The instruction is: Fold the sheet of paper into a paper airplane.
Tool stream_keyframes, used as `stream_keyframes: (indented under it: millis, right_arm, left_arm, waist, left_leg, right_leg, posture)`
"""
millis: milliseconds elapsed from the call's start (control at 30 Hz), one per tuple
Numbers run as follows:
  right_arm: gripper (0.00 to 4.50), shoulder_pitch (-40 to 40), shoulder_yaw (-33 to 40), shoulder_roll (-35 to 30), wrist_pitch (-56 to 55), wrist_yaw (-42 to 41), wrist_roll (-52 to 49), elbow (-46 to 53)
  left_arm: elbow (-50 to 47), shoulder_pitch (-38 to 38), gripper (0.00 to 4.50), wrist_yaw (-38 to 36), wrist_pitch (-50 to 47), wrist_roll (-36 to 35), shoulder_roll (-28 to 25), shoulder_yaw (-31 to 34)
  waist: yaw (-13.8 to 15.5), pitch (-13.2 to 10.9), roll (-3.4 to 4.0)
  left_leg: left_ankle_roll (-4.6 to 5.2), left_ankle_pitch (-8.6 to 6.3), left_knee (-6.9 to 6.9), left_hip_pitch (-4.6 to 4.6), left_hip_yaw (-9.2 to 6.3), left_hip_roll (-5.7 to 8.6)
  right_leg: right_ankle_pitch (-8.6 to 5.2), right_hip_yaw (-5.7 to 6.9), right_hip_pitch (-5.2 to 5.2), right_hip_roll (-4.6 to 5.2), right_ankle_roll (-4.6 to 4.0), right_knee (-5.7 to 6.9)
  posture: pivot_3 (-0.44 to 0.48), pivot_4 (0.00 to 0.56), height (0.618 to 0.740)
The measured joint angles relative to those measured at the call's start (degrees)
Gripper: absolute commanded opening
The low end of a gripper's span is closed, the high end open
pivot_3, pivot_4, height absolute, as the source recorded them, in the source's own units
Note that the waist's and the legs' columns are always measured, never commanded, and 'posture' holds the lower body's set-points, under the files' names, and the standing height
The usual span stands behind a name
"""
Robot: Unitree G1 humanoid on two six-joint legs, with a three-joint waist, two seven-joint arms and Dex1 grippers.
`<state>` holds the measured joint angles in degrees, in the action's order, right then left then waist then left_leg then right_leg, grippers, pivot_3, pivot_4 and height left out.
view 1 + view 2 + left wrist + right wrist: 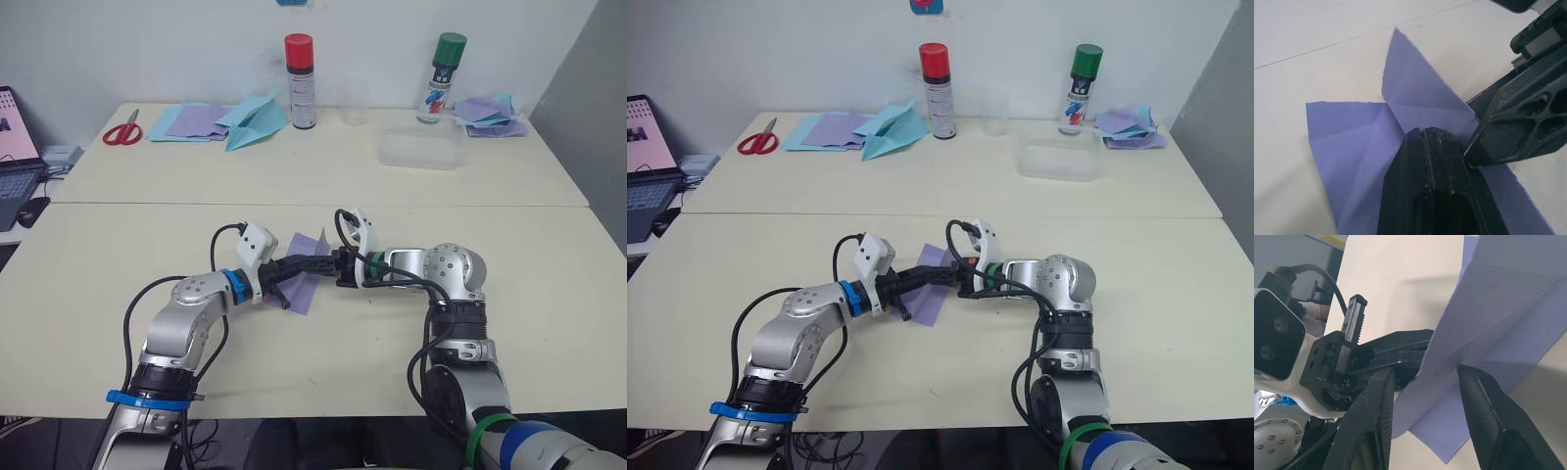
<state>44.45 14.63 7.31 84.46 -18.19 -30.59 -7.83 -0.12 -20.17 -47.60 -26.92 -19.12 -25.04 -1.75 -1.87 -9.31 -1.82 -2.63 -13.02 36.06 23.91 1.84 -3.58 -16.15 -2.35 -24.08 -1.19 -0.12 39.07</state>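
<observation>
The lavender sheet of paper (303, 292), marked with crease lines, sits at the middle of the near table, partly raised off the surface. My left gripper (305, 261) comes in from the left with its fingers (1440, 166) pressed together, shut on the sheet (1352, 147). From the right, my right gripper (339, 266) meets it tip to tip. It is open, and a raised edge of the sheet (1508, 308) passes between its two fingers (1376, 411). A flap stands up just past the left fingertips.
On the far table lie red scissors (122, 130), a pile of blue and purple sheets (191, 121), a light-blue paper plane (253, 122), a red-capped can (300, 83), a green-capped can (443, 78), a clear container (423, 149) and more sheets (490, 111). A laptop (15, 162) stands far left.
</observation>
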Motion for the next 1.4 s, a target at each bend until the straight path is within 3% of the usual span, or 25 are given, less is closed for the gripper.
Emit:
stream_keyframes:
  millis: [133,333,433,767,1000,1167,1400]
  right_arm:
    - [2.07,0.0,-0.1,0.0,-0.2,0.3,0.0,-0.7]
    - [1.0,0.0,0.6,0.0,-0.9,0.9,-1.0,-1.6]
    - [0.04,0.0,0.9,0.0,-1.3,1.8,-1.0,-1.7]
    - [0.02,-0.1,1.9,-0.9,-1.3,3.7,-1.1,-1.6]
    - [0.02,-2.3,0.9,-6.5,1.7,1.1,-3.0,1.9]
    - [0.02,-4.3,-2.6,-11.3,1.6,-1.7,-3.6,2.8]
    - [0.02,-7.2,-10.9,-16.4,-8.3,-6.0,-1.5,2.7]
  left_arm:
    - [0.0,0.3,0.0,0.1,-0.2,0.1,-0.1,0.0]
    - [0.0,0.4,0.0,0.2,0.0,0.4,-1.1,-0.2]
    - [0.0,0.4,0.0,-0.1,0.0,1.1,-1.8,-0.3]
    - [2.8,0.6,0.0,-0.6,1.4,4.8,-3.8,-3.2]
    - [3.7,0.2,0.0,-1.6,1.9,5.3,-4.4,-4.0]
    - [4.2,-0.1,0.0,-2.1,2.5,6.0,-5.1,-4.7]
    - [3.8,0.2,0.0,-3.0,2.5,6.2,-6.2,-5.2]
  waist:
    - [0.0,0.0,0.0]
    - [0.0,0.0,0.0]
    - [0.0,0.0,0.0]
    - [0.0,0.0,0.0]
    - [0.0,0.0,0.0]
    - [0.0,0.0,0.01]
    - [0.1,0.1,0.04]
  left_leg:
    - [0.0,0.0,0.0,0.0,0.0,0.0]
    - [0.0,0.0,0.01,0.0,0.0,0.0]
    - [0.0,0.0,0.01,0.0,0.0,0.0]
    - [0.0,0.0,0.01,0.0,0.0,0.0]
    - [0.0,0.0,0.02,0.0,0.02,0.01]
    - [0.01,0.0,0.03,-0.04,0.04,0.03]
    - [0.01,0.0,0.07,-0.04,0.05,0.04]
  right_leg:
    - [0.0,0.0,0.0,0.0,0.0,0.0]
    - [0.0,0.0,0.0,-0.01,0.0,0.01]
    - [0.0,0.02,0.01,-0.01,0.0,0.01]
    - [0.01,0.01,0.0,-0.01,0.0,0.02]
    - [0.01,-0.01,0.02,-0.01,0.01,0.01]
    - [0.01,-0.01,0.04,-0.09,0.02,0.04]
    - [0.01,0.0,0.09,-0.15,0.04,0.01]
  posture:
    - [0.0,0.15,0.74]
    - [0.0,0.15,0.74]
    - [0.0,0.15,0.74]
    - [0.0,0.15,0.74]
    - [0.0,0.15,0.74]
    - [0.0,0.15,0.74]
    - [0.0,0.15,0.74]
